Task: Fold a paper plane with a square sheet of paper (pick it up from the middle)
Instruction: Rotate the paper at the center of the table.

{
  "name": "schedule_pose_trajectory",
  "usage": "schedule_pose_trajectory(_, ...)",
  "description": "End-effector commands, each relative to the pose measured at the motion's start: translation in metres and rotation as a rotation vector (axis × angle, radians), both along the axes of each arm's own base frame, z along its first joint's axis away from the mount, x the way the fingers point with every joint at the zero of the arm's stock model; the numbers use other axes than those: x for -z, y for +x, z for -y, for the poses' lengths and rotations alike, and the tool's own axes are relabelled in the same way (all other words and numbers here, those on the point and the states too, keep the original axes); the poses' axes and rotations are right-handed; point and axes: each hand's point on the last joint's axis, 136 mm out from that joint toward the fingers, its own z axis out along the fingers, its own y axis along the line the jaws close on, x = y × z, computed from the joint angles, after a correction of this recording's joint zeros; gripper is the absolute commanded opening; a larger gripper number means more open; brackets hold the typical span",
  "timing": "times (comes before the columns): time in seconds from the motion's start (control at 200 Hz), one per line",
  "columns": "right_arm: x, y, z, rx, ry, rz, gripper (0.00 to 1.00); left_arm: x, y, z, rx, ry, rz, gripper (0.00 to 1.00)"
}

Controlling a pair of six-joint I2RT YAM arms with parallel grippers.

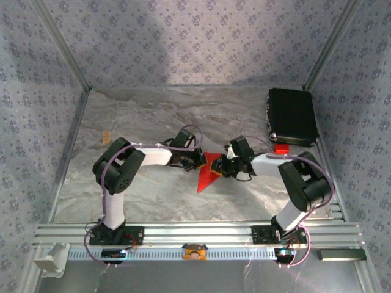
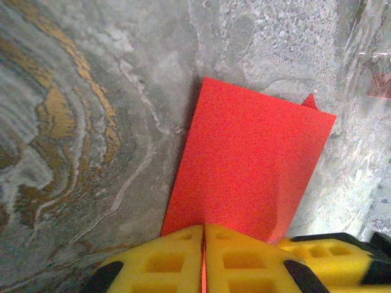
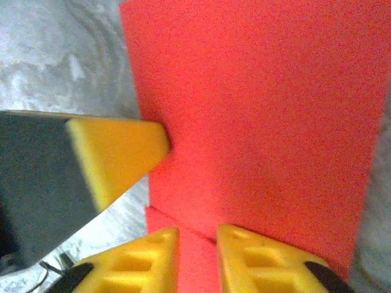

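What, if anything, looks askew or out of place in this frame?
The folded square sheet of paper looks slightly askew. In the left wrist view, a small red corner pokes out past its far edge, so the layers apparently don't line up.

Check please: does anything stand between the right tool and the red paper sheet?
Nothing visible does. The right tool sits at the red paper sheet, jaws slightly apart over it; the left tool grips its opposite side.
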Motion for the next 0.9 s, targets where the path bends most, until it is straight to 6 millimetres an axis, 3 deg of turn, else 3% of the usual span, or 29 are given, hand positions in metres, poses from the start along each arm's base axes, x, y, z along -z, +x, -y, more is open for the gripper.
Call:
schedule_pose_trajectory(0.0, -0.005, 0.004, 0.028, 0.107, -0.052, 0.008, 0.35, 0.024, -0.014, -0.016, -0.004, 0.075, -0.071, 0.08)
schedule_pose_trajectory(0.08, -0.006, 0.005, 0.042, 0.154, -0.056, 0.003, 0.44, 0.024, -0.014, -0.017, -0.004, 0.073, -0.075, 0.08)
schedule_pose_trajectory(0.17, -0.005, 0.006, 0.047, 0.164, -0.04, -0.019, 0.45, 0.025, -0.014, -0.02, -0.008, 0.072, -0.078, 0.08)
schedule_pose_trajectory(0.894, 0.009, 0.01, 0.036, 0.135, 0.009, -0.071, 0.45, 0.021, -0.012, -0.02, -0.02, 0.053, -0.069, 0.08)
